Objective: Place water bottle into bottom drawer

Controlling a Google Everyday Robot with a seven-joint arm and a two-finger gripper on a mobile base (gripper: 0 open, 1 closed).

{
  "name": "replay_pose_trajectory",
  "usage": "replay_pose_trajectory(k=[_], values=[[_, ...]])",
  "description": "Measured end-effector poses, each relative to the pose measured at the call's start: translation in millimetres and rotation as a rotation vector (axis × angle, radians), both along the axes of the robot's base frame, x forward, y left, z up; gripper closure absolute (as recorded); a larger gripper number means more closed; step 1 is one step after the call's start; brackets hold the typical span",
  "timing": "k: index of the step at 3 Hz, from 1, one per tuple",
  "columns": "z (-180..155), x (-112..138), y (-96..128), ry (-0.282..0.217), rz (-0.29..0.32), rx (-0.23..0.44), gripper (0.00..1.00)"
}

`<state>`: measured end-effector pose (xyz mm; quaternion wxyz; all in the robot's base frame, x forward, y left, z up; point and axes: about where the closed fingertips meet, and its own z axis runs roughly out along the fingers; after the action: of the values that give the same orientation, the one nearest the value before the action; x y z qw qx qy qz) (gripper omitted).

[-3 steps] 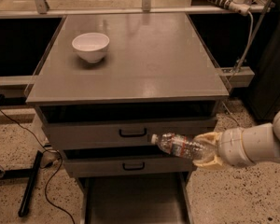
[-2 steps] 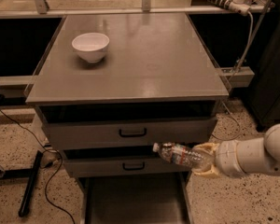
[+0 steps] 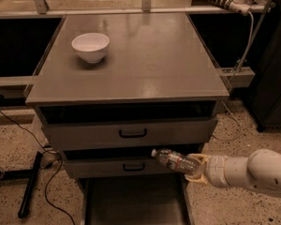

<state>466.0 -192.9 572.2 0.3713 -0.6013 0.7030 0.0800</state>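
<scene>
The water bottle [image 3: 175, 161] is clear crinkled plastic with a white cap and a reddish label band. It lies sideways, cap to the left, held by my gripper [image 3: 199, 167], which is shut on its base end. The white arm comes in from the lower right. The bottle hangs in front of the middle drawer's face, above the right part of the bottom drawer [image 3: 131, 200]. That drawer is pulled out at the bottom centre and shows a flat grey floor with low side walls.
A white bowl [image 3: 90, 46] stands on the grey cabinet top [image 3: 145, 60] at the back left. Two upper drawers with black handles [image 3: 132, 133] sit slightly ajar. Black cables and a black stand leg [image 3: 30, 184] lie on the speckled floor at left.
My gripper with the bottle has moved down and a little to the left, from level with the gap between the upper drawers to in front of the middle drawer's face.
</scene>
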Motion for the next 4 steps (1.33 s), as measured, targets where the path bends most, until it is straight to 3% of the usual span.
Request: replay_pose_trajectory(k=[1, 2, 4], values=[[0.5, -1.8, 5.3, -0.011, 0.014, -0.009, 1.0], [-23.5, 0.5, 15.5, -0.016, 0.053, -0.007, 1.0], [-107.7, 10.3, 22.6, -0.039, 0.122, 0.053, 1.0]])
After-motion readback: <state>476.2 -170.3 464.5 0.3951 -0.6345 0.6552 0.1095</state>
